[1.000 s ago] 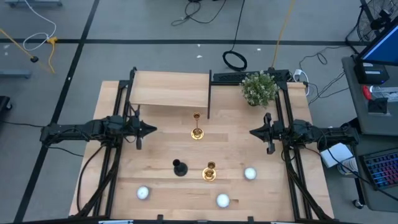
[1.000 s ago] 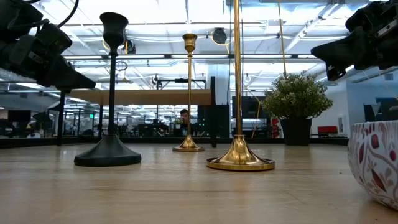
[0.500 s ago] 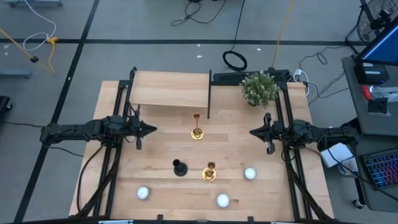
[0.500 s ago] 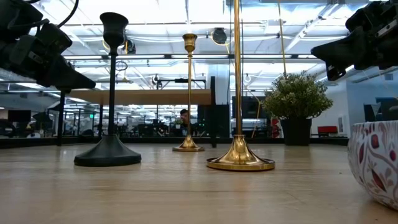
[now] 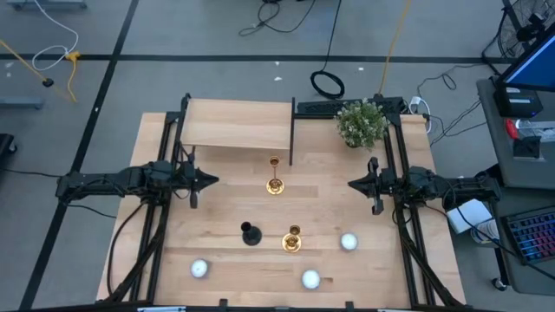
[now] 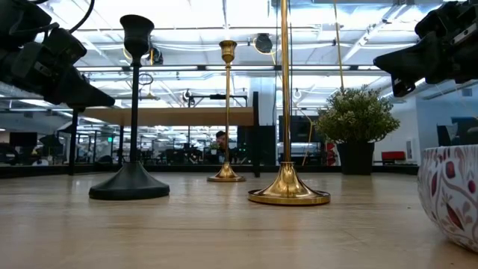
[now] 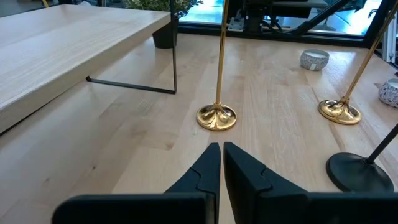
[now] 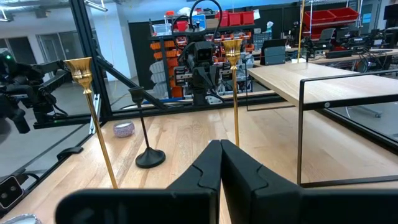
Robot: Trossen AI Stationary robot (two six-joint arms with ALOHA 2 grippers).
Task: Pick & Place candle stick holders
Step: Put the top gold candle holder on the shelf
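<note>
High view: the left gripper [image 5: 208, 181] hangs at the table's left edge and the right gripper [image 5: 354, 184] at the right edge, both pointing inward. One gold candlestick [image 5: 274, 184] stands mid-table just in front of the wooden shelf [image 5: 236, 124]; the black candlestick [image 5: 250, 234] and second gold candlestick [image 5: 291, 240] stand nearer, side by side.

Low view: all three stand upright, the potted plant [image 6: 357, 127] far right, a patterned bowl [image 6: 452, 194] near right.

Left wrist view: fingers [image 7: 207, 167] clenched together, holding nothing.

Right wrist view: fingers [image 8: 211, 163] pressed shut, empty.

No readable writing anywhere.
</note>
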